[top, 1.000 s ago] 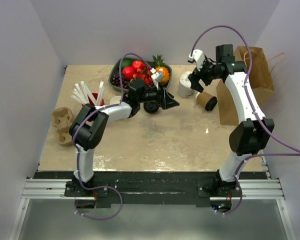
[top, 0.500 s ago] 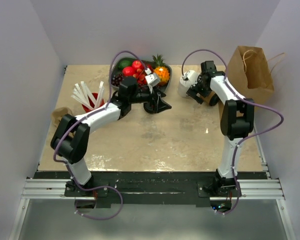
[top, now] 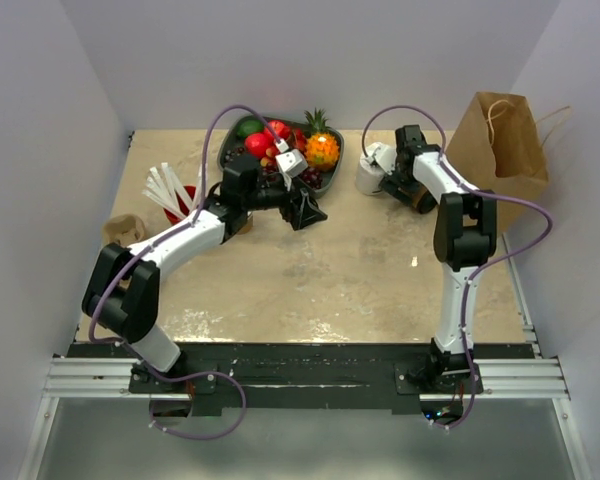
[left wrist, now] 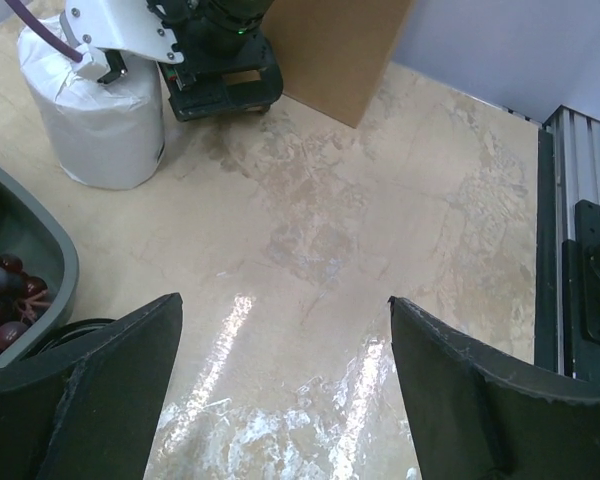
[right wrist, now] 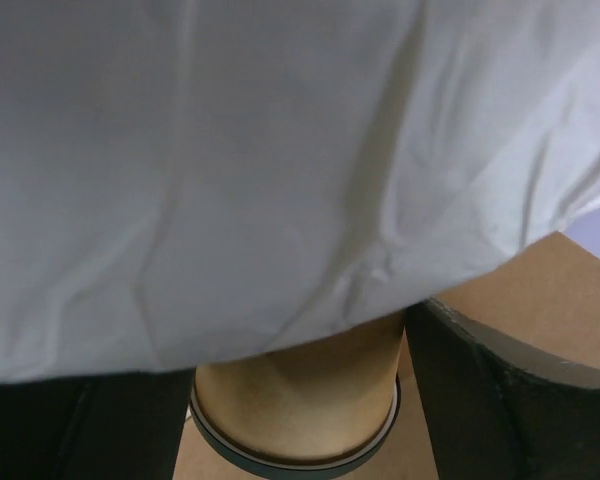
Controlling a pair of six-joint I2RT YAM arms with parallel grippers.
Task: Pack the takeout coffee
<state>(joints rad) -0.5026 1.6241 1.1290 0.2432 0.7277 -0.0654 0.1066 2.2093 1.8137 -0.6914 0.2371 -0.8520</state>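
Right wrist view: the takeout coffee [right wrist: 295, 405] lies between the spread fingers of the right gripper [right wrist: 298, 440], its tan paper facing the lens and the brown paper bag [right wrist: 540, 290] close behind it. A white wrapped bundle [right wrist: 230, 170] fills the upper frame, and it cannot be told whether the fingers press the cup or merely flank it. Left wrist view: the left gripper [left wrist: 283, 310] stands wide open with nothing in it, well away from the bag and facing the tabletop [left wrist: 380, 220]. The bundle stands between it and the bag, and the other arm's gripper is down at the bag's foot. Top external view: the bag stands upright at the table's far right. The right arm bends down at its base on the side toward the fruit tray [top: 328, 178], and the left arm stretches out beside that tray, well apart from the bag. On this evidence the packing has barely begun. The cup is outside the bag, on the table at its foot, and a sure grasp, a lift and a lowering into the bag all remain.
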